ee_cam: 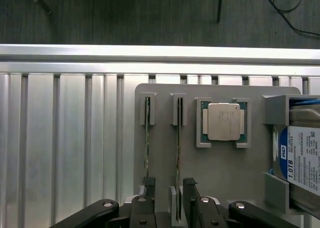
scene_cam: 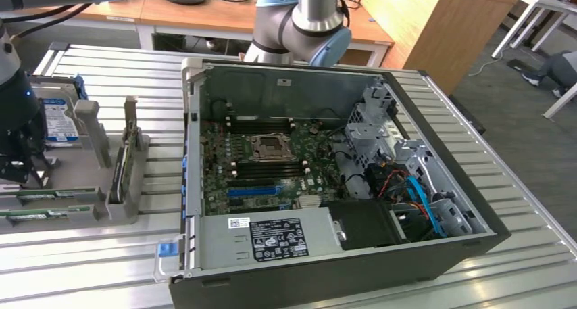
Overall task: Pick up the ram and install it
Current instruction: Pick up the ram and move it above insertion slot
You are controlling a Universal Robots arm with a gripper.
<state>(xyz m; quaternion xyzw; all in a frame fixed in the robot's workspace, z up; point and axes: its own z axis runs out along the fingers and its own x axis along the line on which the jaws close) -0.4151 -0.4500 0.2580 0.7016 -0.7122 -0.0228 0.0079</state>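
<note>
Green ram point(ee_cam: 178, 138) stands on edge in a grey holder point(ee_cam: 225, 173), its near end between the wide-spread fingers point(ee_cam: 190, 188) of the end effector point(ee_cam: 169, 187); a second stick point(ee_cam: 147, 138) lines up with the other finger. Holder and open computer case point(scene_cam: 361, 275) sit on a ribbed aluminium worktop point(ee_cam: 65, 138), with wooden desks point(scene_cam: 207, 15) behind.

Open computer case point(scene_cam: 361, 272), hard drive point(ee_cam: 302, 160), processor point(ee_cam: 223, 121), grey holder point(ee_cam: 220, 168)
</note>
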